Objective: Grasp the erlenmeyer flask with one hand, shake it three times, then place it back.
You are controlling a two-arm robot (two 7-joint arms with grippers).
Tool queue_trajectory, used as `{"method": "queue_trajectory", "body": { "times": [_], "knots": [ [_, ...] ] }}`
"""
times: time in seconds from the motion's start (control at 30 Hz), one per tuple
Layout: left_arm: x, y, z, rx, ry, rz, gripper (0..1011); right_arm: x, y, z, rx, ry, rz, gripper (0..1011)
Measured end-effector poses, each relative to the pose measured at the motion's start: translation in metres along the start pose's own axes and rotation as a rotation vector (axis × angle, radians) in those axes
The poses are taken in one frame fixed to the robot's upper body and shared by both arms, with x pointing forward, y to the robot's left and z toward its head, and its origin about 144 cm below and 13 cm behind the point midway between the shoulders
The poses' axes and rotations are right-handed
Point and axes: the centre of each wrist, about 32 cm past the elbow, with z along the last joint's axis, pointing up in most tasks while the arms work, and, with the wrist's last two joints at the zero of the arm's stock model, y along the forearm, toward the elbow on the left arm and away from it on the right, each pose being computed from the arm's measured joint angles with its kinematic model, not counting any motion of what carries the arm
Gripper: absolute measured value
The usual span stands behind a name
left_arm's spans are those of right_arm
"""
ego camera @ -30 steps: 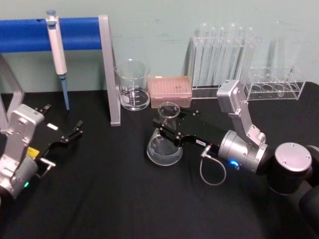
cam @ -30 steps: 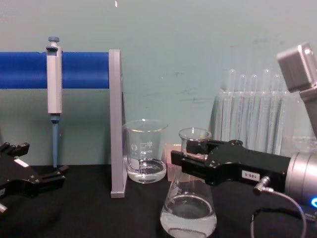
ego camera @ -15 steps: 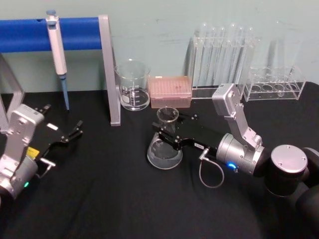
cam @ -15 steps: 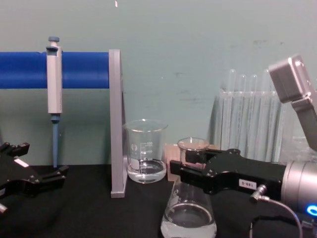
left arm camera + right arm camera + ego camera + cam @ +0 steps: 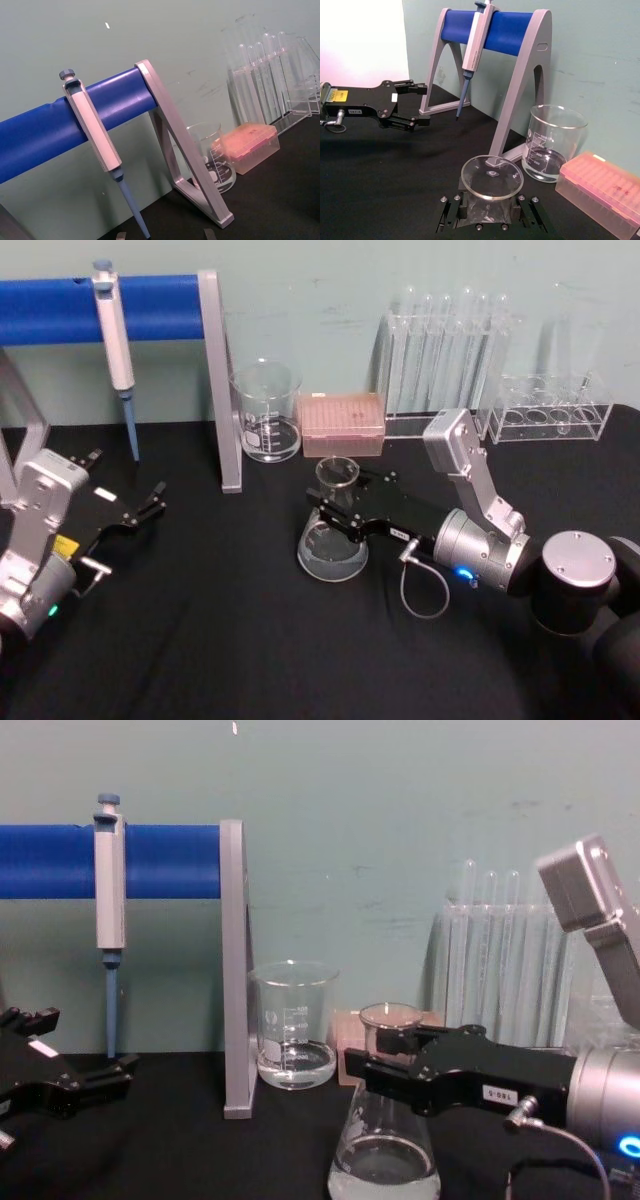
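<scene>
The erlenmeyer flask stands near the middle of the black table, a bit in front of the pink box. The right gripper has its two black fingers shut on the flask's neck, one on each side. A little clear water sits in the wide bottom of the flask.

The room around the flask is tight at the back. The glass beaker stands behind it and to the left, just beside the pink box. The beaker holds a little clear water too. The grey leg of the stand is near the beaker. A pipette hangs from the stand's blue bar. The tall test tubes stand in a clear rack far at the back right.

In front of the flask the table is bare and wide.

The left gripper rests low on the left side, well apart from the flask. Its fingers are spread open and hold nothing.
</scene>
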Motion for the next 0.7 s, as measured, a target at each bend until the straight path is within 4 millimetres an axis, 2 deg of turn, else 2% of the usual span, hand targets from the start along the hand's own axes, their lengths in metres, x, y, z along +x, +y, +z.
{"method": "queue_trajectory", "body": {
  "times": [0.43, 0.53, 0.6, 0.7],
  "knots": [
    [0.0, 0.0, 0.0, 0.0, 0.0, 0.0, 1001, 0.0001, -0.0002, 0.0002, 0.001, 0.001, 0.001, 456],
    [0.0, 0.0, 0.0, 0.0, 0.0, 0.0, 1001, 0.0, -0.0002, 0.0003, 0.003, 0.002, 0.001, 514],
    [0.0, 0.0, 0.0, 0.0, 0.0, 0.0, 1001, 0.0, -0.0002, 0.0003, 0.003, 0.002, 0.001, 618],
    [0.0, 0.0, 0.0, 0.0, 0.0, 0.0, 1001, -0.0001, -0.0002, 0.0002, 0.003, 0.002, 0.001, 682]
  ]
}}
